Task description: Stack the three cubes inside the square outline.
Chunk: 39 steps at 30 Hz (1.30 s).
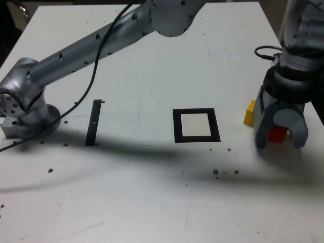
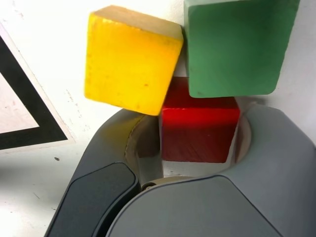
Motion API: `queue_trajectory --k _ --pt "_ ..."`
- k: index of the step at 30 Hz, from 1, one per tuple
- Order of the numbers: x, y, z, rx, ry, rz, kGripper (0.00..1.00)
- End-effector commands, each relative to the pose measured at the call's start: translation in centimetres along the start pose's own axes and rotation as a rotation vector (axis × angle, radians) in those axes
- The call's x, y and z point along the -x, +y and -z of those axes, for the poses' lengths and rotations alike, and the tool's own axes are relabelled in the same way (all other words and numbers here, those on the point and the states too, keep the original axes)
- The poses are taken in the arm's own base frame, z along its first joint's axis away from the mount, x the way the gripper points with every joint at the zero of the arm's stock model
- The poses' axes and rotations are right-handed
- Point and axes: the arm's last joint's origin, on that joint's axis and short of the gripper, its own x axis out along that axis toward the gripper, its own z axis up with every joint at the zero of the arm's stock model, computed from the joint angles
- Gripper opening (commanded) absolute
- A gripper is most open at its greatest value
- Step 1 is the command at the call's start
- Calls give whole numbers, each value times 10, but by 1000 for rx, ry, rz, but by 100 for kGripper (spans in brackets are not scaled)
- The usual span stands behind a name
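well — the hand [image 2: 196, 133] sits partly open around the red cube [image 2: 200, 131], grip not certain from here.

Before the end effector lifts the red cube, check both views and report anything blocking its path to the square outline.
The yellow painted cube sits beside the red cube, toward the black square outline; beyond it, nothing visible blocks.

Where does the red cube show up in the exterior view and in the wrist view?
Exterior view: red cube near the right edge, between the jaws.
Wrist view: just below the picture's centre, between the jaws.
Shared landmark: the yellow cube, beside it in both.
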Motion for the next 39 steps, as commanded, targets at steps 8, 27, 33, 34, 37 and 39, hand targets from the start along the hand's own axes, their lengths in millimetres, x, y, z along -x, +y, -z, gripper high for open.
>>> queue_trajectory --k 8,27,33,34,37,39 --pt "8 -5 4 -12 1 -2 28" --pt "68 -26 58 -33 17 -35 28" --pt "79 -21 92 -7 60 -55 28" --pt "81 -20 98 0 61 -58 28" --pt "86 -15 116 23 57 -62 28" --pt "86 -10 129 40 50 -61 28"
